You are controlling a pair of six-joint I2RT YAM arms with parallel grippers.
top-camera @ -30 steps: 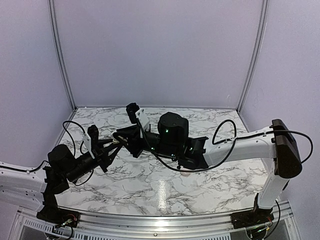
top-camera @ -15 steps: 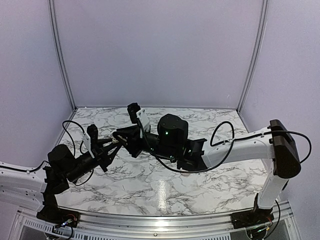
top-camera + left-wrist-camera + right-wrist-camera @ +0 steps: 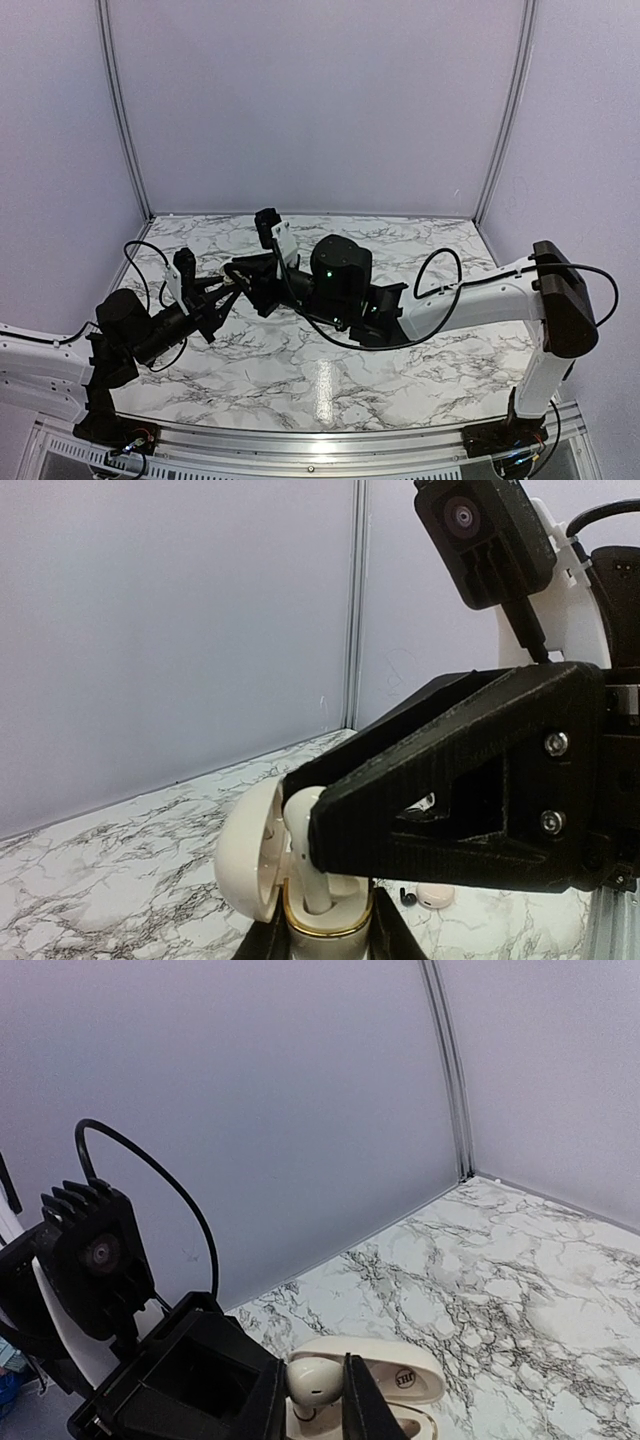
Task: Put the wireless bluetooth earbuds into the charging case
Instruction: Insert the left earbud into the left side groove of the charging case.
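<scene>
— Where's the white earbud (image 3: 312, 1380)?
— Your right gripper (image 3: 312, 1407) pinches it, its stem down inside the open charging case (image 3: 245, 855).
— And the case?
— Your left gripper (image 3: 322, 946) clamps its base, upright.

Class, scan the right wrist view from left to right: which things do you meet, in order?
left arm's wrist camera → white earbud → open lid of the charging case
</scene>
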